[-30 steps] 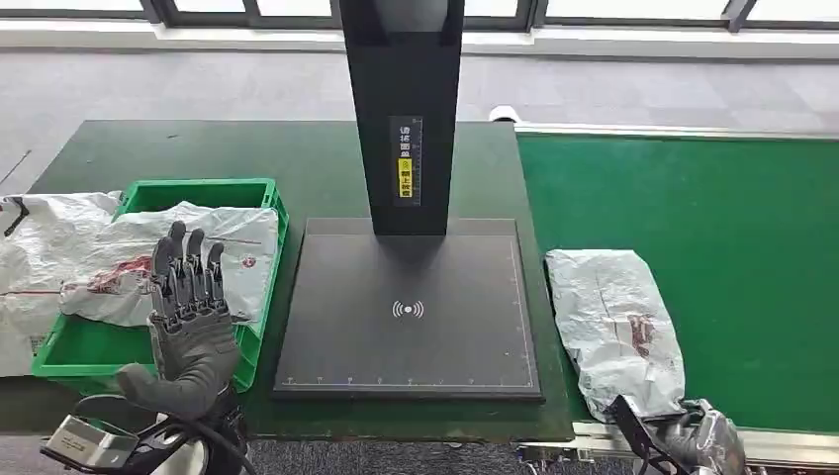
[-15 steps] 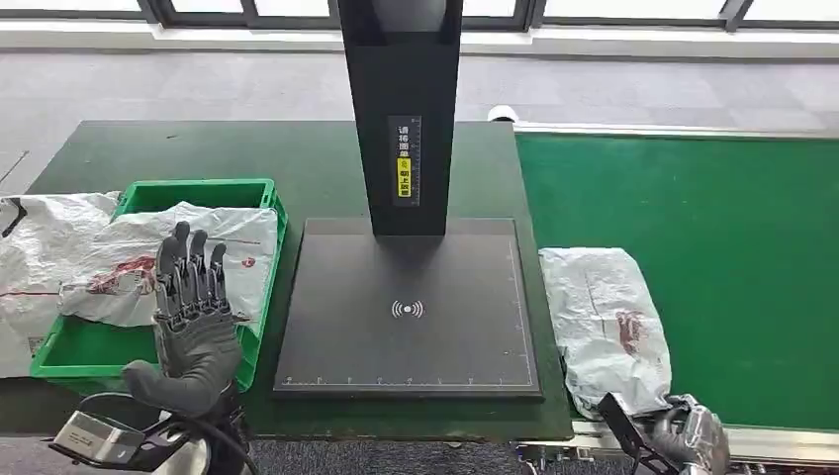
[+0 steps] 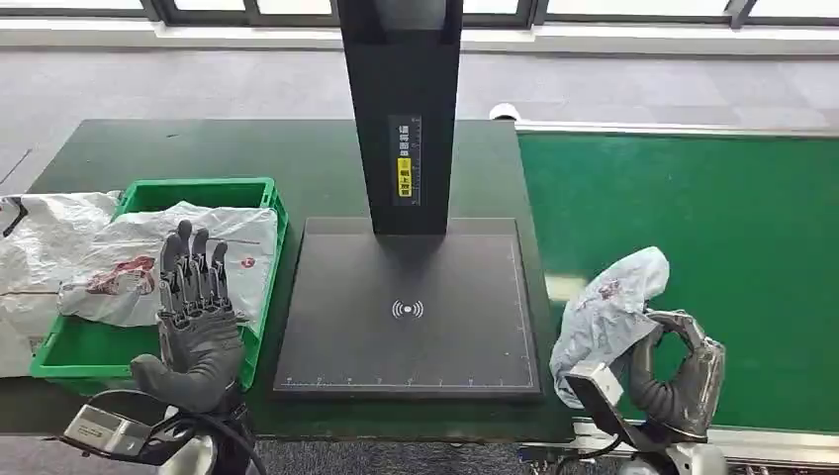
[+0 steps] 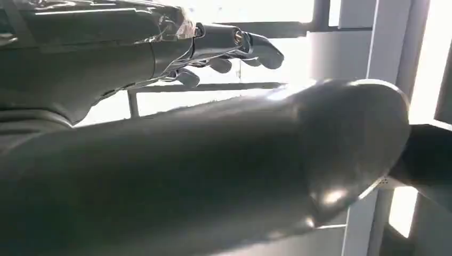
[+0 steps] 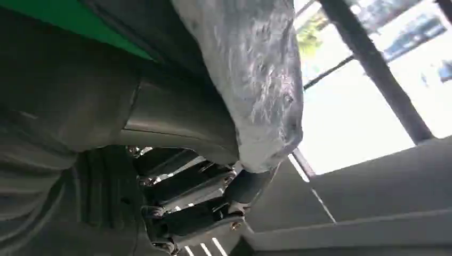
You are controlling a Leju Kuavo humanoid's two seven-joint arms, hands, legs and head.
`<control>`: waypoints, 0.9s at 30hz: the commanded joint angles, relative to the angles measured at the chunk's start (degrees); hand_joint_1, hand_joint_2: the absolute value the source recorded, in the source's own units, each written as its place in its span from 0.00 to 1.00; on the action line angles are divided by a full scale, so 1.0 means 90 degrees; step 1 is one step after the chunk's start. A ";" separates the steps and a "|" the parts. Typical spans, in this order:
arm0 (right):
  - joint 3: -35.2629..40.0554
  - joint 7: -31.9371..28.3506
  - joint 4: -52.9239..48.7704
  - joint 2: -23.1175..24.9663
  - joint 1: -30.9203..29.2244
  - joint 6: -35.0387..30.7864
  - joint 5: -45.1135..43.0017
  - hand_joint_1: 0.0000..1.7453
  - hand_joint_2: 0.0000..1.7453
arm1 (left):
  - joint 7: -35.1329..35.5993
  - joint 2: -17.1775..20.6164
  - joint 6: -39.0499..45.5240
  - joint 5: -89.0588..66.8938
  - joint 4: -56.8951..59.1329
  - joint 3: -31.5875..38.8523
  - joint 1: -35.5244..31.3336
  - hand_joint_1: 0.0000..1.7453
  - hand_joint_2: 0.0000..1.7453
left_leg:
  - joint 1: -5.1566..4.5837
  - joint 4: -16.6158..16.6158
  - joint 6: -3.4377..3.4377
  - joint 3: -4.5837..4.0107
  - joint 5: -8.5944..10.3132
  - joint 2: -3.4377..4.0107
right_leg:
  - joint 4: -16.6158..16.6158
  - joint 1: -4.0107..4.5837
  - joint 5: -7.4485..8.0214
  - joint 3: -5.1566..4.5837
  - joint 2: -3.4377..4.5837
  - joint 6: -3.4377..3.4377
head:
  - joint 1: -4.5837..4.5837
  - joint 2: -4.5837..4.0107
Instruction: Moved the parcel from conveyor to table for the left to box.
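Observation:
A crumpled white plastic parcel (image 3: 608, 307) with red print hangs lifted off the green conveyor belt (image 3: 732, 228), near the belt's left edge. My right hand (image 3: 678, 371) grips its near end; in the right wrist view the parcel (image 5: 250, 80) lies between the thumb and the dark fingers (image 5: 197, 202). My left hand (image 3: 198, 317) stands upright and empty, fingers apart, over the near right corner of the green crate (image 3: 252, 193). The left wrist view shows that hand (image 4: 160, 160) empty against bright windows.
The green crate holds a white parcel (image 3: 188, 257), and another white bag (image 3: 40, 257) lies left of it on the dark table. A black scanner platform (image 3: 408, 317) with a tall black post (image 3: 401, 109) stands between crate and conveyor.
My right hand has closed on the parcel and raised its near end off the belt, bunching it up. The left hand has stayed still.

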 commanded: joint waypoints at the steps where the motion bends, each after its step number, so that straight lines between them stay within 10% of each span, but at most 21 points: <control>1: 0.1246 0.0081 -0.1424 -0.0185 0.0180 0.0008 0.0003 1.00 1.00 | 0.0014 0.0218 0.0041 0.0016 0.0327 -0.0205 -0.0153 0.00 0.00 | -0.0004 -0.0002 0.0002 -0.0005 0.0004 -0.0006 | 0.0001 -0.0003 0.0002 -0.0002 -0.0006 -0.0001 | 0.0000 0.0000; 17: 0.1600 0.0020 0.2294 -0.0796 -0.2584 0.0345 -0.1151 1.00 1.00 | 0.0014 0.0182 0.0157 -0.0081 0.0548 -0.0221 -0.0358 0.00 0.00 | -0.0004 -0.0016 0.0006 0.0010 0.0017 0.0028 | -0.0021 -0.0005 0.0034 0.0006 0.0035 0.0003 | 0.0000 0.0000; 23: 0.2246 -0.0363 0.6779 0.0153 -0.5323 0.0198 -0.0994 1.00 1.00 | 0.0014 0.0183 0.0148 0.0045 0.1214 -0.0408 -0.0929 0.00 0.00 | -0.0002 -0.0013 0.0000 0.0005 0.0036 0.0077 | -0.0010 -0.0004 0.0067 -0.0013 0.0088 0.0002 | 0.0000 0.0000; 27: 0.2407 -0.0479 0.7253 0.0542 -0.5506 0.0414 -0.1055 1.00 1.00 | 0.0014 0.0150 0.0148 0.0082 0.1365 -0.0436 -0.1048 0.00 0.00 | -0.0001 -0.0013 -0.0011 -0.0015 0.0069 0.0059 | 0.0000 -0.0002 0.0085 -0.0037 0.0071 -0.0012 | 0.0000 0.0000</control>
